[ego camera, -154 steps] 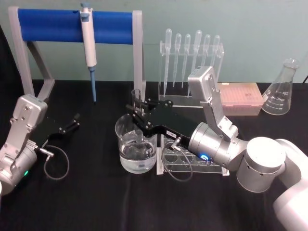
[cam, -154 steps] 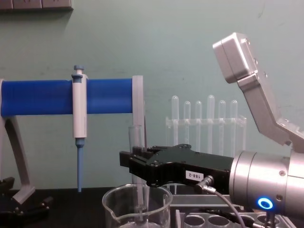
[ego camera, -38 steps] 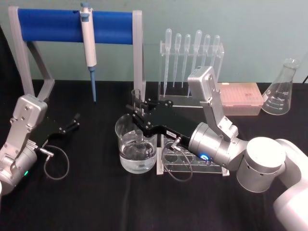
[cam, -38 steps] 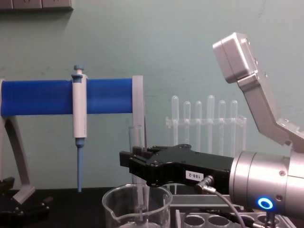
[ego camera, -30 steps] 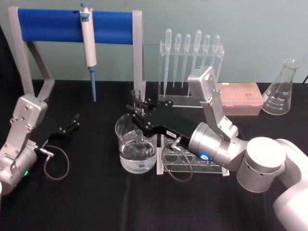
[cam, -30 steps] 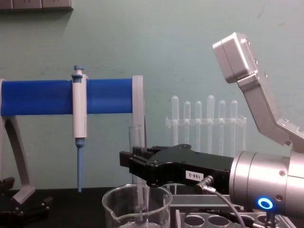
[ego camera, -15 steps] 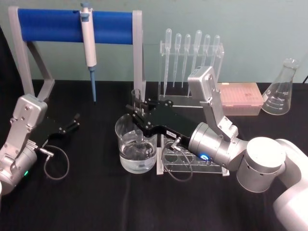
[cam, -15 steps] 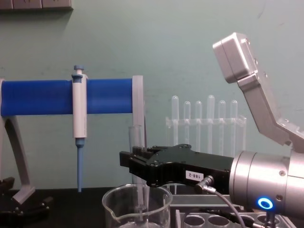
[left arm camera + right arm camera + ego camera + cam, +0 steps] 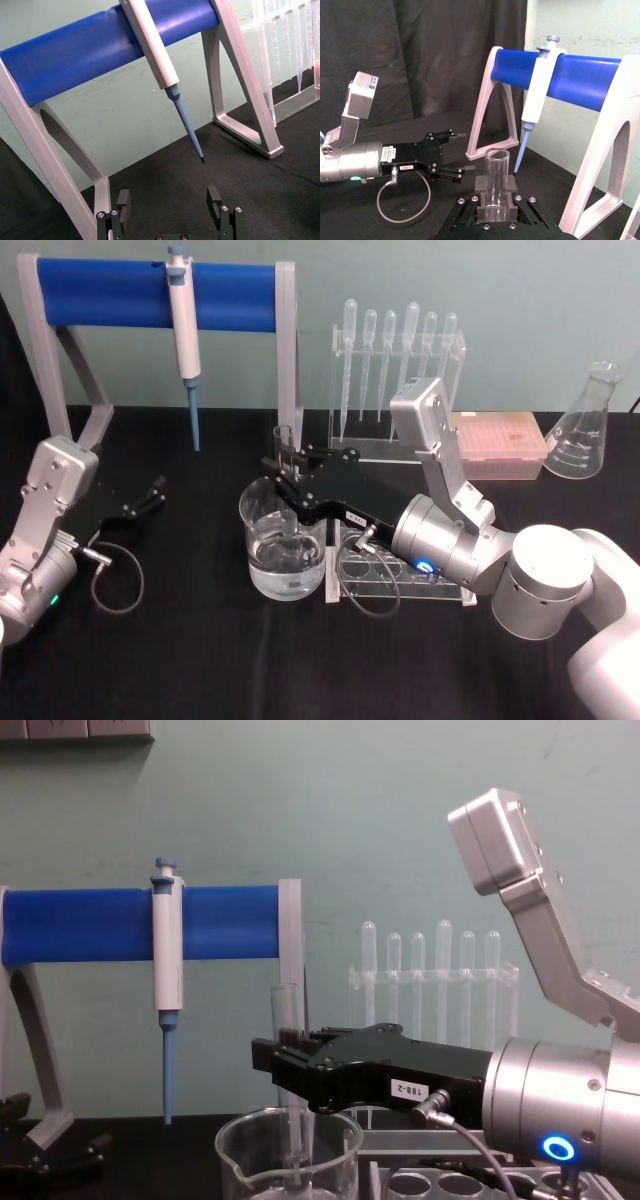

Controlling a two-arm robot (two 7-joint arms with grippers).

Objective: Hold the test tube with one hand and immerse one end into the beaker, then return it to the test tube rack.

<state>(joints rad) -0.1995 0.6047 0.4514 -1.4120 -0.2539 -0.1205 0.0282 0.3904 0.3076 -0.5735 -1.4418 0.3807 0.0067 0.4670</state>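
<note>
The test tube point(image 9: 284, 443) stands upright with my right gripper point(image 9: 283, 476) shut on its middle. Its lower end reaches down past the rim into the beaker point(image 9: 283, 545), which holds clear liquid. From the chest view the test tube point(image 9: 288, 1015) rises above the black jaws of the right gripper point(image 9: 286, 1065), and its lower part shows through the beaker point(image 9: 290, 1155) wall. The right wrist view has the test tube point(image 9: 496, 177) clamped in the right gripper point(image 9: 496, 201). My left gripper point(image 9: 150, 496) rests open on the table at the left, its fingers point(image 9: 214, 196) wide apart.
A blue-barred stand point(image 9: 150, 292) holds a blue-tipped white pipette point(image 9: 184, 335) behind the beaker. A rack of plastic pipettes point(image 9: 400, 350), a pink tip box point(image 9: 495, 440) and a conical flask point(image 9: 585, 425) stand at the back right. A clear tube rack point(image 9: 395, 575) lies under my right wrist.
</note>
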